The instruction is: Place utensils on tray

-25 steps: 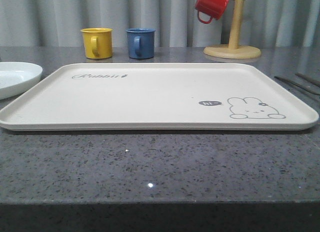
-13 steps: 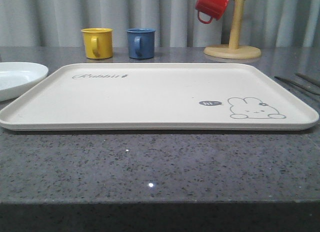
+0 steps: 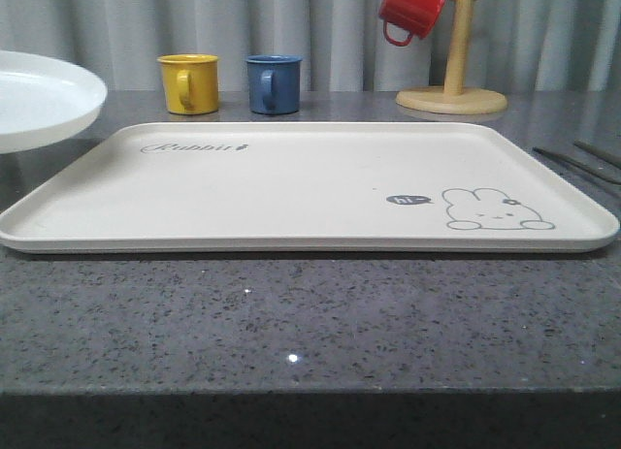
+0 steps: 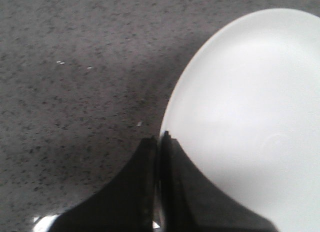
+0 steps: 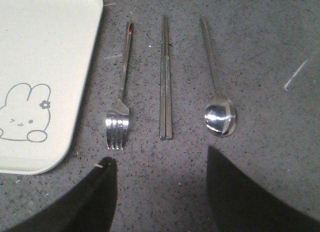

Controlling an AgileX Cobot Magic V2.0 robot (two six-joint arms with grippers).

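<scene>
We note the left pincer clamped on the rim of the white plate, which hangs above the table. The right pincer is spread apart over the fork, chopsticks and spoon, which lie side by side on the table just ahead of its fingers; the tray lies just beside the fork.

front: low, near bench edge, facing forward across tray to curtain | left wrist: close, looking down on plate rim clamped in left pincer; plate shared with front | right wrist: higher, looking down over right pincer at utensils beside tray corner; rabbit corner shared with front
</scene>
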